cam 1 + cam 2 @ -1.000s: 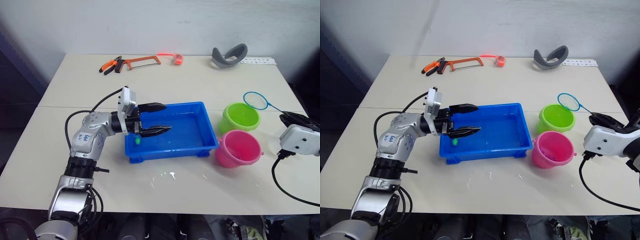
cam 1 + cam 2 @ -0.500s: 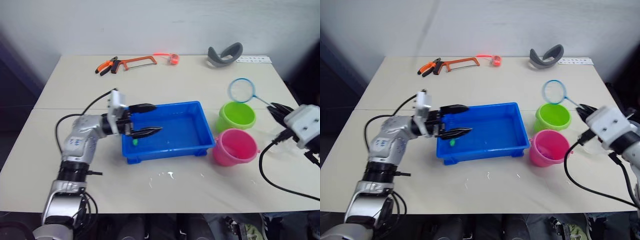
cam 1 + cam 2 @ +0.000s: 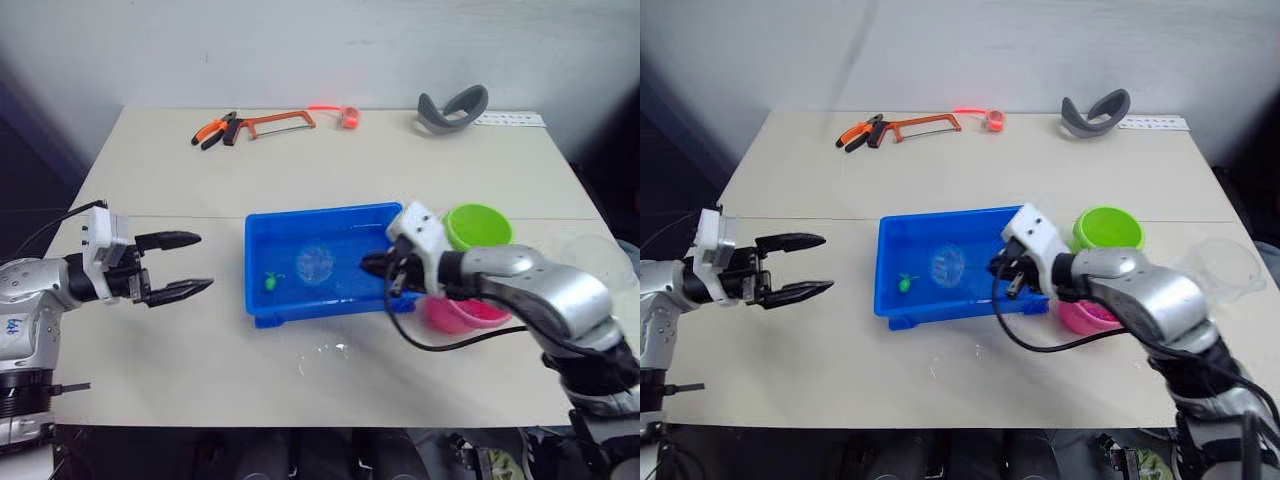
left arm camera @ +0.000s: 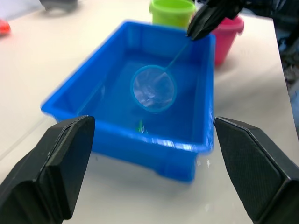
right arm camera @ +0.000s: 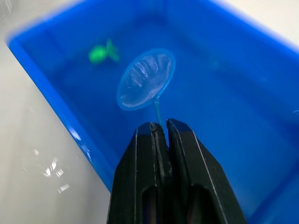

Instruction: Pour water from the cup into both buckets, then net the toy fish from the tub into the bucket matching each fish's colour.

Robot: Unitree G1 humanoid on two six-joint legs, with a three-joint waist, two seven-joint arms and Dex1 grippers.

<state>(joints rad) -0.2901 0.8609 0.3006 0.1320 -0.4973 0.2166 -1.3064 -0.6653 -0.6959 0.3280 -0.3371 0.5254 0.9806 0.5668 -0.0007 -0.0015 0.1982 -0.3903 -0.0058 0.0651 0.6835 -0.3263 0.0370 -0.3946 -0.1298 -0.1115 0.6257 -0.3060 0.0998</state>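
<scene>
We see the right gripper (image 5: 159,128) clamped on the net (image 5: 145,78) handle, hoop low inside the tub (image 3: 262,300), near a green fish (image 3: 271,281). Left gripper (image 3: 180,265) hangs open, well apart. Risk: the hoop possibly nudges the fish away, or tilts and spills it before the green bucket (image 3: 478,226).

Even, bright light; glints on wet table (image 3: 330,352); blurred wrist-view backgrounds.
</scene>
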